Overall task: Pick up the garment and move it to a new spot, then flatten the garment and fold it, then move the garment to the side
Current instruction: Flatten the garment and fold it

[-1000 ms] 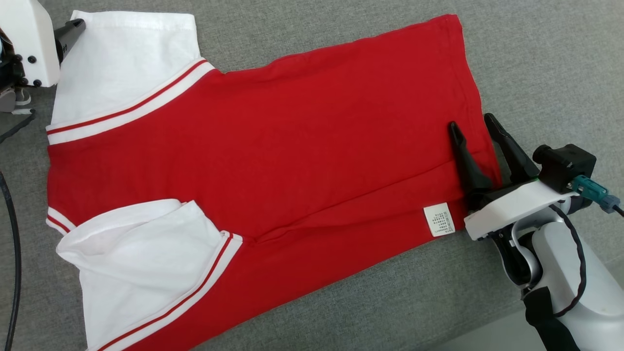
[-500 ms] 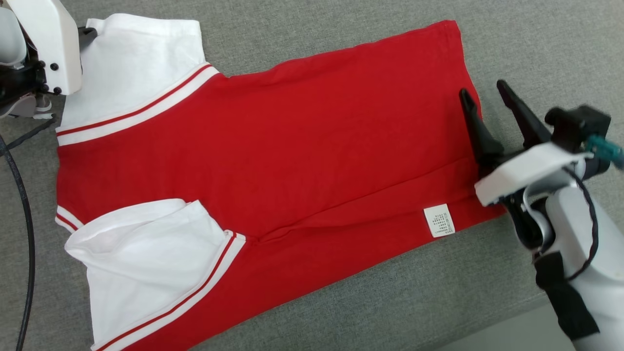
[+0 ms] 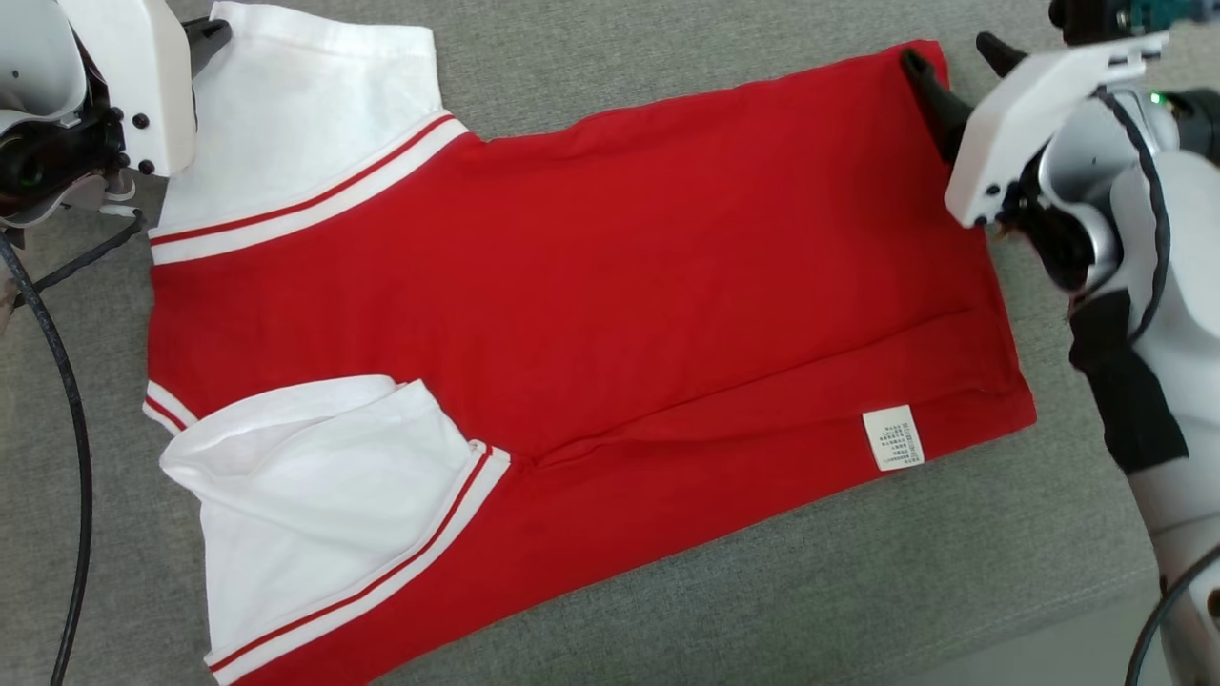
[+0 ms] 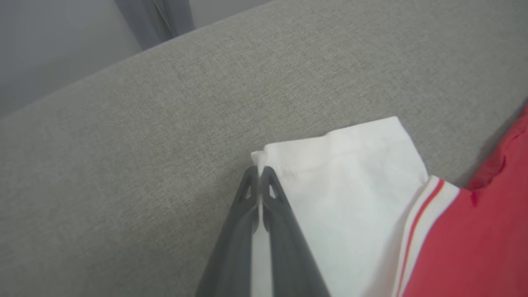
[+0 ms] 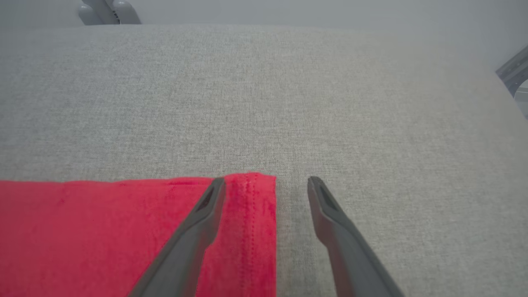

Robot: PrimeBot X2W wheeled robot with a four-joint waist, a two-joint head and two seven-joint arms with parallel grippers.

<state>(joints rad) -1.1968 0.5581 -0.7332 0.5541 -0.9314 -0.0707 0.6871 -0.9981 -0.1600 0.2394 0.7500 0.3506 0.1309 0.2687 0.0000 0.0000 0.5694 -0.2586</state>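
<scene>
The garment (image 3: pixel 572 267), a red shirt with white sleeves and red-striped shoulder seams, lies spread flat on the grey cushion. At its far left white sleeve (image 4: pixel 350 198), my left gripper (image 4: pixel 260 171) is shut on the sleeve's corner, with white cloth showing between the fingers; in the head view the left gripper (image 3: pixel 205 38) sits at the top left. My right gripper (image 3: pixel 951 52) is open at the far right corner. In the right wrist view the right gripper (image 5: pixel 266 181) straddles the red hem (image 5: pixel 251 231), one finger over the cloth and one over the cushion.
The grey cushion (image 3: pixel 667 619) runs on beyond the shirt on all sides, with its front edge at the lower right. A black cable (image 3: pixel 67 381) hangs along the left. The near white sleeve (image 3: pixel 315 495) lies folded over the red body. A white care label (image 3: pixel 893 438) sits near the hem.
My left gripper has shut on the white sleeve's corner. My right gripper, still open, has moved along the hem from the near part to the far corner. The head camera has shifted.
</scene>
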